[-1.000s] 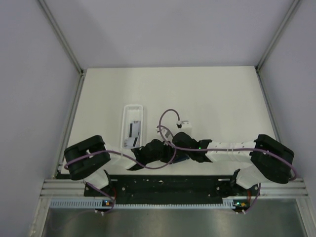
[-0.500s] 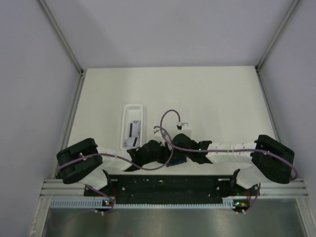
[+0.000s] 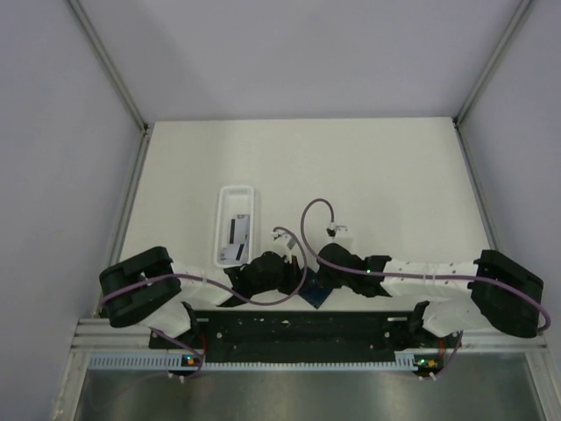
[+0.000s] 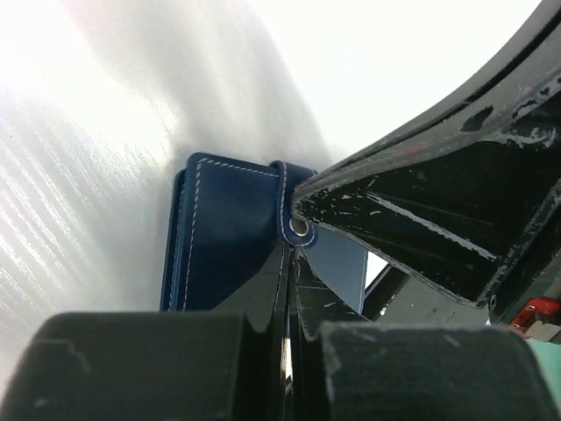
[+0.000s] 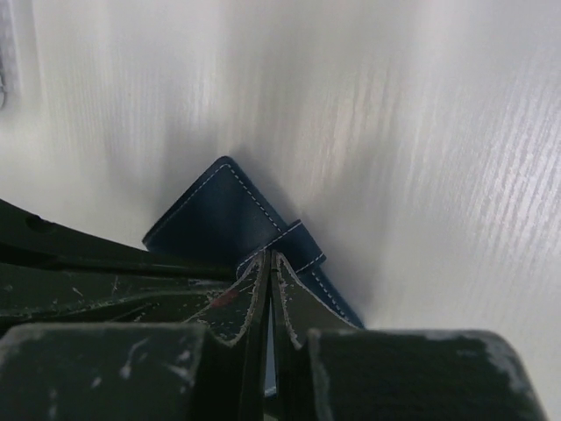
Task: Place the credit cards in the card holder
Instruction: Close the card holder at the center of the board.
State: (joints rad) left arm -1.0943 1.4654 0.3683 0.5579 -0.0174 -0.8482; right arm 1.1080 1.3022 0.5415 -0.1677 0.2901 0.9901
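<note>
Tray: long and white, on the left part of the bench, well apart from the place of work.
Credit cards: lying in the tray, not yet picked up; none visible in the holder.
Left pincer: shut tight, tips nipping a thin flap of the card holder, just below the snap stud.
Card holder: navy, close to the near edge of the bench, between the two pincers; folded or opened only a little. Resting or lifted, cannot tell.
Right pincer: shut tight as well, tips pinching the small strap of the card holder, very near to the left pincer.
Risk of slipping: very little leather inside each grip, so probably easy to lose with a quick or uneven pull.
Risk of collision: tips almost touching, so little room for a wrong turn of either wrist.
Risk of strain: too strong a pull in opposite directions, with possible damage to the strap or the stitching.
Risk of closing again: on release of one side to fetch a card, likely to fold back shut.
Risk of falling: so near the bench edge, a dropped holder possibly lost over the front.
</note>
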